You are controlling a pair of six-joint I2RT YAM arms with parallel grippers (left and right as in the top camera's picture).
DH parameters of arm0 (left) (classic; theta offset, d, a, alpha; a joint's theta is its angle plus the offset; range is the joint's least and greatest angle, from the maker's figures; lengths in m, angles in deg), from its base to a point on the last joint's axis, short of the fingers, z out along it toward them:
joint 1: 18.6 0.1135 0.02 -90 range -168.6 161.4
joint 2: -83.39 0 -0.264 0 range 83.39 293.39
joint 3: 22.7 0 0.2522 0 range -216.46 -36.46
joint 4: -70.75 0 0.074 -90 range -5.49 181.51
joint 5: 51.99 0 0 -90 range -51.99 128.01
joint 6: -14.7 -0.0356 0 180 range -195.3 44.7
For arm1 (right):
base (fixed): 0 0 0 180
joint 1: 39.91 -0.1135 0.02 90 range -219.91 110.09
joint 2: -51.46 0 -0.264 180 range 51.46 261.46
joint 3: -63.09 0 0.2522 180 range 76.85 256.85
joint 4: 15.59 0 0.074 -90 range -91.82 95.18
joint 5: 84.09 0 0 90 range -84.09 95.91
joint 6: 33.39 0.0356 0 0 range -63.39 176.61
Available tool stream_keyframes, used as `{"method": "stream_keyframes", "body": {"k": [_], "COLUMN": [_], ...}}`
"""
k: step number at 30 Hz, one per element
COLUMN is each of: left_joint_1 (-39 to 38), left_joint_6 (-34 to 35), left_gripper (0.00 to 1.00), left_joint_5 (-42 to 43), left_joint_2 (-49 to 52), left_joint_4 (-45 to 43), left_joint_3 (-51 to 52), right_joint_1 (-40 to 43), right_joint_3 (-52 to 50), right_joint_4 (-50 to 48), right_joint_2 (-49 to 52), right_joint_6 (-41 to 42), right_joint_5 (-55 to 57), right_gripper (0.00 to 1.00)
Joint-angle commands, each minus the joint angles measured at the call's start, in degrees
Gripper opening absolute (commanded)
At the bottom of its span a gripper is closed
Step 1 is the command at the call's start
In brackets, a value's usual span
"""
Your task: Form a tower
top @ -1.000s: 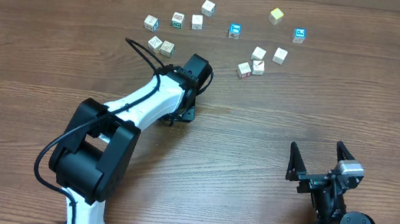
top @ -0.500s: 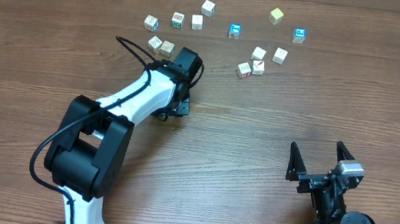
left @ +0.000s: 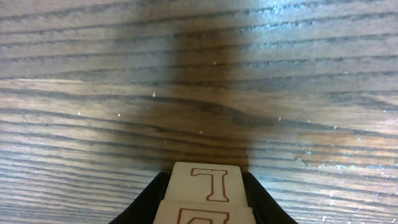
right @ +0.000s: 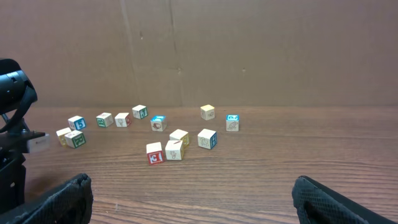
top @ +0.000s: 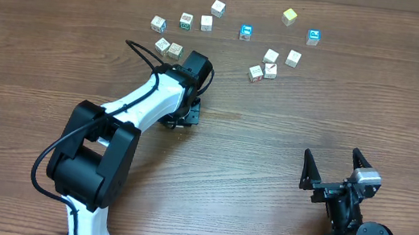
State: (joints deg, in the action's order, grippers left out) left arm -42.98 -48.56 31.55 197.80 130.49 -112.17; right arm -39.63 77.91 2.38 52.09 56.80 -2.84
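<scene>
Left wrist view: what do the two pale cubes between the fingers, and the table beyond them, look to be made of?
The pale cubes look like light, unvarnished wood: matte cream faces, softly rounded edges and red outlined marks printed on them. The table is wood or a wood-look laminate: brown, with long streaked grain and a slight sheen. The pictures do not settle which.

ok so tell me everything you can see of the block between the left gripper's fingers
The block looks like pale bare wood, with a red outlined mark like a T on the face shown. A second pale face with another red outline lies just below it, cut off by the picture edge; same cube or another one, I cannot tell. The black fingers of the left gripper hug both its sides. Behind it is the brown wooden table. Overhead, the arm hides it.
</scene>
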Motion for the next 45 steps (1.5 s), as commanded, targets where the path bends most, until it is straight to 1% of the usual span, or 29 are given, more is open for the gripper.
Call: {"method": "stream_keyframes", "body": {"k": [1, 12, 16, 20, 22, 23, 24, 25, 26, 29, 31, 35, 37, 41, 42, 43, 44, 45], "left_joint_1": [-0.4, -0.4, -0.4, -0.4, -0.4, -0.4, -0.4, -0.4, -0.4, -0.4, -0.4, 0.3, 0.7, 2.3, 2.7, 3.1, 3.5, 3.8], "left_joint_6": [-1.1, -1.0, -1.0, -1.0, -1.0, -1.0, -1.0, -1.0, -1.0, -1.0, -1.4, -1.5, -1.6, -4.1, -4.1, -4.1, -4.1, -4.1], "left_gripper": [0.28, 0.32, 0.29, 0.29, 0.33, 0.37, 0.46, 0.57, 0.63, 0.75, 0.77, 0.78, 0.78, 0.79, 0.78, 0.73, 0.65, 0.53], "left_joint_5": [2.1, 2.1, 2.1, 2.1, 2.1, 2.1, 2.1, 2.1, 2.1, 2.1, 1.7, -2.0, -3.2, -3.1, -3.2, -3.1, -3.1, -3.1], "left_joint_2": [0.5, 0.5, 0.5, 0.5, 0.5, 0.5, 0.5, 0.5, 0.5, 0.5, 0.4, -0.2, -0.3, -0.3, -0.3, -0.3, -0.3, -0.3], "left_joint_4": [1.0, 2.1, 2.1, 2.1, 2.1, 2.1, 2.1, 2.1, 2.1, 2.0, 2.0, 2.5, 3.1, 3.5, 3.5, 3.4, 3.1, 2.7], "left_joint_3": [-0.7, -0.7, -0.7, -0.7, -0.7, -0.7, -0.7, -0.7, -0.7, -0.7, -1.4, -6.3, -10.5, -21.3, -22.8, -24.3, -25.5, -26.2], "right_joint_1": [-0.3, -0.3, -0.3, -0.3, -0.3, -0.3, -0.3, -0.3, -0.3, -0.3, -0.3, -0.3, -0.3, -0.3, -0.3, -0.3, -0.3, -0.3], "right_joint_3": [-0.6, -0.6, -0.6, -0.6, -0.6, -0.6, -0.6, -0.6, -0.6, -0.6, -0.6, -0.6, -0.6, -0.6, -0.6, -0.6, -0.6, -0.6], "right_joint_4": [-0.2, -0.2, -0.2, -0.2, -0.2, -0.2, -0.2, -0.2, -0.2, -0.2, -0.2, -0.2, -0.2, -0.2, -0.2, -0.2, -0.2, -0.2], "right_joint_2": [-0.5, -0.5, -0.5, -0.4, -0.4, -0.5, -0.5, -0.5, -0.5, -0.5, -0.5, -0.5, -0.5, -0.5, -0.5, -0.5, -0.4, -0.5], "right_joint_6": [-0.2, -0.2, -0.2, -0.2, -0.2, -0.2, -0.2, -0.2, -0.2, -0.2, -0.2, -0.2, -0.2, -0.2, -0.2, -0.2, -0.2, -0.2], "right_joint_5": [0.1, 0.1, 0.1, 0.1, 0.1, 0.1, 0.1, 0.1, 0.1, 0.1, 0.1, 0.1, 0.1, 0.1, 0.1, 0.1, 0.1, 0.1], "right_gripper": [1.00, 1.00, 1.00, 1.00, 1.00, 1.00, 1.00, 1.00, 1.00, 1.00, 1.00, 1.00, 1.00, 1.00, 1.00, 1.00, 1.00, 1.00]}}
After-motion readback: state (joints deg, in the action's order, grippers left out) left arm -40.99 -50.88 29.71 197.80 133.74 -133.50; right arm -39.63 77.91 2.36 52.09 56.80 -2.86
